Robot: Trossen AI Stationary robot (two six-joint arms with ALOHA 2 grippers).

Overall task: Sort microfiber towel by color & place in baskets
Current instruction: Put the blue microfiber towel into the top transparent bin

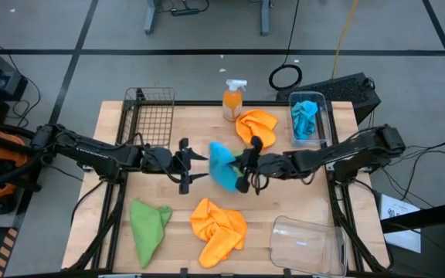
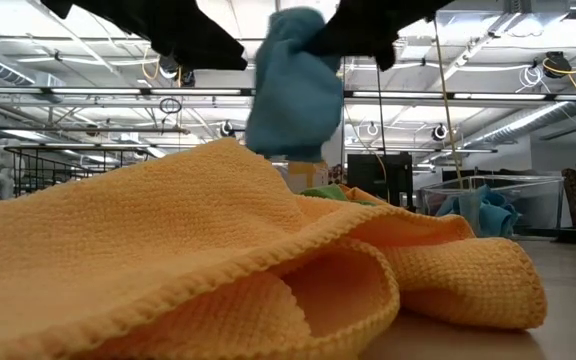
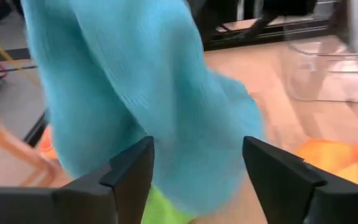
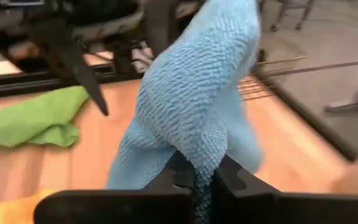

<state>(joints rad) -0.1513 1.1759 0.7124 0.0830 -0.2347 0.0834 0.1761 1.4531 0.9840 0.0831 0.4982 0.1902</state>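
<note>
My right gripper (image 4: pixel 204 177) pinches the blue towel (image 1: pixel 222 164) by a fold, limp and light, above the orange towel (image 1: pixel 219 230); my left gripper (image 3: pixel 194 168) waits wide beside it

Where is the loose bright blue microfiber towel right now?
In the high view the bright blue microfiber towel hangs mid-table, pinched by the right gripper, with the open left gripper beside it and an orange towel lying nearer the front edge.

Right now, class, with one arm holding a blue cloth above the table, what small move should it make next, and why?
Probably carry the bright blue microfiber towel, pinched in the right end effector, toward the clear plastic basket at the table's far right corner: another blue cloth already lies there. The left end effector waits open nearby.
</note>
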